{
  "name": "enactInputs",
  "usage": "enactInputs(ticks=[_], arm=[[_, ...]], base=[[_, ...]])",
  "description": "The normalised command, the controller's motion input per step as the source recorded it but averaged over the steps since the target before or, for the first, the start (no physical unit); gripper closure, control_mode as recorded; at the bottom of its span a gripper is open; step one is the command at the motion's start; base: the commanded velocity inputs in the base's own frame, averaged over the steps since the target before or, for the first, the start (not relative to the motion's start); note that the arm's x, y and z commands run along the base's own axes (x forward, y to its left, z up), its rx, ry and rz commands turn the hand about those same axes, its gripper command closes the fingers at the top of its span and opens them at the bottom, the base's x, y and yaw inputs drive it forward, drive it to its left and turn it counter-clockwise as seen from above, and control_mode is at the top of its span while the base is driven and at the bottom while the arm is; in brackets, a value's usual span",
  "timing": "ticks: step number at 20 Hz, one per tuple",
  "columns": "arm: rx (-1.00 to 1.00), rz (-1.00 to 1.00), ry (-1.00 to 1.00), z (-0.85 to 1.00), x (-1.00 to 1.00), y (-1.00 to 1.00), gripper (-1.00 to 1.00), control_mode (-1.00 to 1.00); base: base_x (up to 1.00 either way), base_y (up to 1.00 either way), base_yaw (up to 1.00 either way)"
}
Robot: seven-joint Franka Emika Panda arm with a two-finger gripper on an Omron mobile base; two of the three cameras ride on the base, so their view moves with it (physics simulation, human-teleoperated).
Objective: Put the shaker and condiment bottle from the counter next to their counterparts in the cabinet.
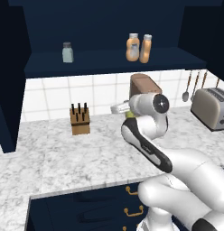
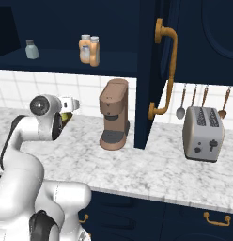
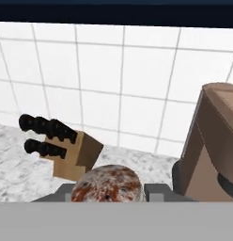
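Observation:
My gripper (image 3: 106, 192) is shut on the shaker (image 3: 106, 183), whose speckled reddish-brown and white cap fills the gap between the fingers (image 3: 157, 191). A bit of its yellow-green body (image 1: 130, 115) peeks out beside the wrist, above the counter and left of the coffee machine, and shows again as the shaker (image 2: 66, 117) in the right base view. On the shelf of the navy cabinet (image 1: 109, 61) the slim orange condiment bottle (image 1: 146, 48) stands right beside the bulbous orange bottle (image 1: 133, 47). The pale grey-blue shaker (image 1: 67, 52) stands alone further left.
A wooden knife block (image 1: 80, 119) stands on the marble counter by the tiled wall. The brown coffee machine (image 2: 113, 115) is close on the gripper's right. A toaster (image 2: 202, 127), hanging utensils (image 2: 182, 101) and an open cabinet door with a brass handle (image 2: 167, 70) are further right.

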Motion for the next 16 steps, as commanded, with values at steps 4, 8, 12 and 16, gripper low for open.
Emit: enactInputs(ticks=[4, 8, 12, 16], arm=[[0.00, 0.34, 0.00, 0.57, -0.01, 0.35, 1.00, -1.00], [-0.01, 0.16, 0.00, 0.49, -0.01, 0.43, 1.00, -1.00], [0.00, 0.00, -0.01, 0.43, -0.12, 0.46, 1.00, -1.00], [0.00, 0.00, -0.07, 0.45, -0.34, 0.46, 1.00, -1.00]], base=[[0.00, 0.00, 0.00], [0.00, 0.00, 0.00], [0.00, 0.00, 0.00], [0.00, 0.00, 0.00]])
